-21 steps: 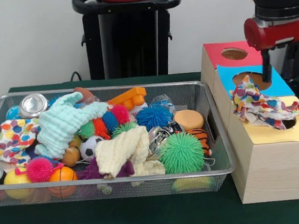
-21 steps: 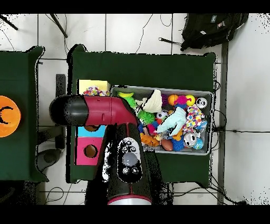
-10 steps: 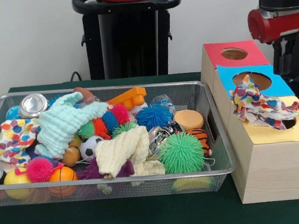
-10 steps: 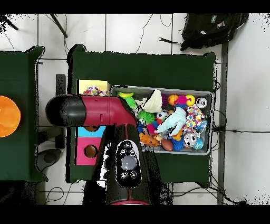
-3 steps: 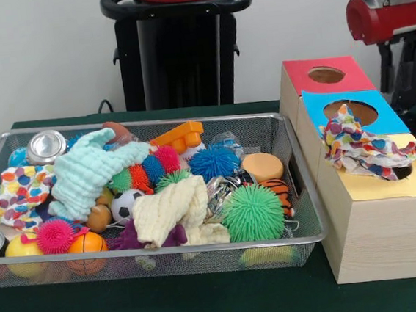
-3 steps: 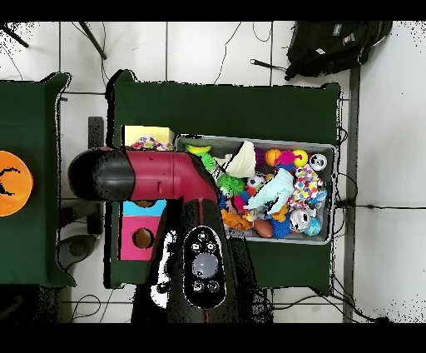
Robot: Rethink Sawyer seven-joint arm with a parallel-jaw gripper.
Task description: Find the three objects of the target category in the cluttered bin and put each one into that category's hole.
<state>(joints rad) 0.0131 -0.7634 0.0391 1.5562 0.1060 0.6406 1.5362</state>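
A colourful patterned cloth [image 5: 366, 148] lies crumpled on top of the wooden box [image 5: 381, 231]. It covers most of the hole in the yellow section [image 5: 403, 172] and laps onto the blue section [image 5: 381, 117]. My gripper [image 5: 401, 78] hangs above and behind the box's right end, open and holding nothing. In the wire bin [image 5: 304, 198] lie a mint green cloth [image 5: 84, 175], a cream cloth [image 5: 172, 207] and another patterned cloth [image 5: 20, 192]. From overhead my arm [image 6: 150, 175] hides the middle of the box, but the cloth [image 6: 150, 145] still shows on it.
The red section's hole [image 5: 325, 74] and the blue section's hole [image 5: 352, 110] are uncovered. Spiky balls [image 5: 252, 212], small sports balls, two cans [image 5: 45, 146] and an orange toy block [image 5: 179, 137] crowd the bin. Beside the table stands another one with an orange disc [image 6: 12, 181].
My gripper has risen from just over the blue hole and drifted right, away from the box top. The patterned cloth stays where it lay on the box.
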